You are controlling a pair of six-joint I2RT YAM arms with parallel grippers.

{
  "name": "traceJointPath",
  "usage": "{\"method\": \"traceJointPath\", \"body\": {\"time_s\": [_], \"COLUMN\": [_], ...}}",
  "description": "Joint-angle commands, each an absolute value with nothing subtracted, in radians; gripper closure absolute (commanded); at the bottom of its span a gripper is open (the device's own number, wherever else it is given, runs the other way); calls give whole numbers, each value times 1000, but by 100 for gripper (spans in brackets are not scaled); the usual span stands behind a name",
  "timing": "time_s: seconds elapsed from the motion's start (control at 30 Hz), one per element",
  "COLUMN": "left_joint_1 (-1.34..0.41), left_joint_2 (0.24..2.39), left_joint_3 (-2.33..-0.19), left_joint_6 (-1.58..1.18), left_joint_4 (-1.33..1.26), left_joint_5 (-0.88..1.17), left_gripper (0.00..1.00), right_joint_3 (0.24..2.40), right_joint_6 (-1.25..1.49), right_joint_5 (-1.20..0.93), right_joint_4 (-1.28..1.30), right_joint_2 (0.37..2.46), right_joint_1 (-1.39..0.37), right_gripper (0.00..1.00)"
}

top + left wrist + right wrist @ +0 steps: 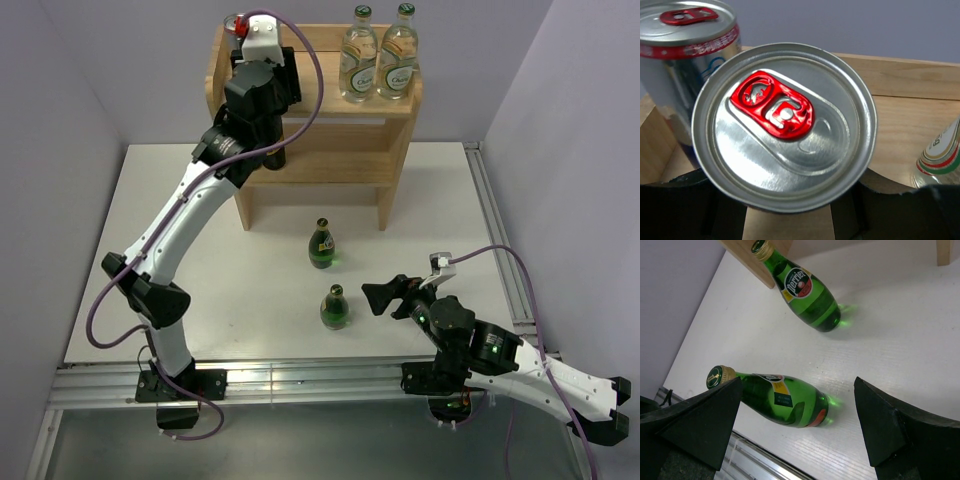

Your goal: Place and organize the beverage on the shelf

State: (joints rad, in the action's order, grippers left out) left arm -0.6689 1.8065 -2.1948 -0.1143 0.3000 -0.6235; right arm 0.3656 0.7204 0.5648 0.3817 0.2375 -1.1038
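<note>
Left pincer (790, 205) holds can (785, 125) beside 2nd can (687, 50), shelf (910, 95) top.

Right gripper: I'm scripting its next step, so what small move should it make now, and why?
Probably ease the right gripper forward, centring the near green bottle between its open fingers before closing. That bottle stands on the table, off-centre in the gap and not yet gripped, while the left gripper is busy, shut on a can at the shelf.
</note>
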Motion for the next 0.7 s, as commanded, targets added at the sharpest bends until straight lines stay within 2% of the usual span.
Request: {"method": "traceJointPath", "body": {"time_s": [0.0, 0.23, 0.33, 0.37, 0.43, 0.47, 0.5, 0.57, 0.67], "left_joint_1": [-664, -649, -641, -640, -637, -637, -637, -635, -637], "left_joint_2": [1848, 1918, 1899, 1896, 1894, 1894, 1894, 1894, 1893], "left_joint_3": [-2269, -2280, -2234, -2224, -2230, -2232, -2233, -2237, -2237], "left_joint_6": [-45, -40, -43, -41, -40, -34, -31, -26, -23], "left_joint_4": [207, 183, 155, 153, 161, 166, 169, 170, 178], "left_joint_5": [-661, -689, -689, -689, -686, -687, -687, -687, -680], "left_gripper": [99, 96, 89, 84, 63, 44, 37, 22, 16], "right_joint_3": [359, 356, 357, 359, 360, 359, 359, 357, 356], "right_joint_6": [719, 723, 723, 723, 723, 723, 724, 724, 727], "right_joint_5": [584, 587, 588, 589, 589, 589, 589, 589, 591], "right_joint_4": [351, 353, 353, 353, 353, 353, 354, 354, 353], "right_joint_2": [239, 227, 236, 239, 242, 242, 241, 235, 233], "right_joint_1": [-1111, -1111, -1112, -1111, -1111, -1112, -1112, -1111, -1111], "right_gripper": [0, 0, 0, 0, 0, 0, 0, 0, 0]}}
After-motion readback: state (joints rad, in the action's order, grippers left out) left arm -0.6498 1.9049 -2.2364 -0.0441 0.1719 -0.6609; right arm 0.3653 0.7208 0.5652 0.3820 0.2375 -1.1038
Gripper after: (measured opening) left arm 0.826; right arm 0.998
